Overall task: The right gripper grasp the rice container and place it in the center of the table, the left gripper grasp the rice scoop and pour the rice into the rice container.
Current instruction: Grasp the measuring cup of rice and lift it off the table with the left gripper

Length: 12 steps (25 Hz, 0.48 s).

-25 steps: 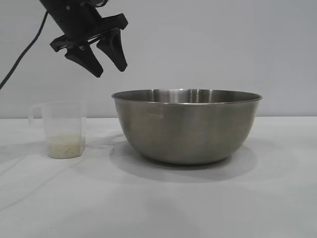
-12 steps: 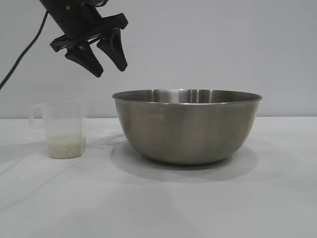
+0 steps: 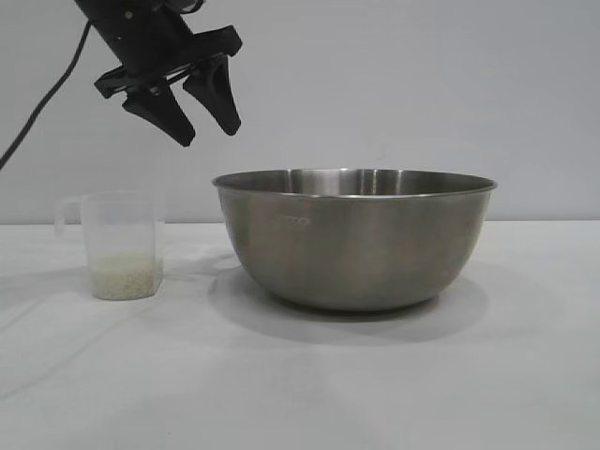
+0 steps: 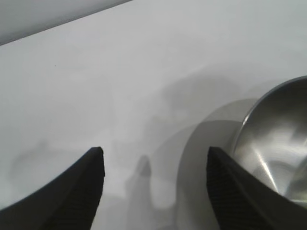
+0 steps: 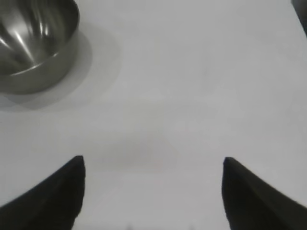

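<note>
Our left tool [image 3: 204,133] hangs in the air with its fingers spread and nothing between them, above and between the rice scoop [image 3: 120,246] and the rice container [image 3: 354,238]. Our right tool [image 5: 152,167], also spread wide and empty, points down at bare table [image 5: 201,86] well apart from the container. The scoop stands upright just beside the container, a low layer of rice [image 3: 123,277] at its bottom. Faint lettering on the container's side [image 3: 293,221] is too dim for us to read. The table is plain white; a pale grey wall [image 3: 422,84] rises behind.
</note>
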Motion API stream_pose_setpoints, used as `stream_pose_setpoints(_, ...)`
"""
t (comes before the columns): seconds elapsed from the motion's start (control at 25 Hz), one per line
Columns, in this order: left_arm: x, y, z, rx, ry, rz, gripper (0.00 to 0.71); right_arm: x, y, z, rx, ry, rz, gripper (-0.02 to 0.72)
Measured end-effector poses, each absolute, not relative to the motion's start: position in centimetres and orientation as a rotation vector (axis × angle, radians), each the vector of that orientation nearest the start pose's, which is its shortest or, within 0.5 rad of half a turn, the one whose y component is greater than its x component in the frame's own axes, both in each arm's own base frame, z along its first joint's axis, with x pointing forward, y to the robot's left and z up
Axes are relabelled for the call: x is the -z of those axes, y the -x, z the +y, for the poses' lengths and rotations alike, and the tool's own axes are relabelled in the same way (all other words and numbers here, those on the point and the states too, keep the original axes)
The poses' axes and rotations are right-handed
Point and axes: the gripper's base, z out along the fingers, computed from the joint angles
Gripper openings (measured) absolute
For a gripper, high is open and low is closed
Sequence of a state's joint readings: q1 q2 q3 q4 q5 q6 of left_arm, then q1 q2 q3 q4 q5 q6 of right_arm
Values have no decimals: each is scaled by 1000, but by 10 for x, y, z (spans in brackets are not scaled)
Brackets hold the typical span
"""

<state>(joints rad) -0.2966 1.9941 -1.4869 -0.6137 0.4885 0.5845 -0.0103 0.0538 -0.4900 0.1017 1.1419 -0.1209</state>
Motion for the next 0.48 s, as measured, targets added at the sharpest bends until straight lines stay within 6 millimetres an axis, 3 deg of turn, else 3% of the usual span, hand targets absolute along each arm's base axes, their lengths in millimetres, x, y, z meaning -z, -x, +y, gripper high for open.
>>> stream_pose_setpoints(0.12,-217,-421,-155,458,-521,2360,386,-268,9,8,-46,127,2119,525)
stream_pose_setpoints(0.48,-218,-418,-151,400,-607,2379,386,-268,10,9,-45,127,2112,525)
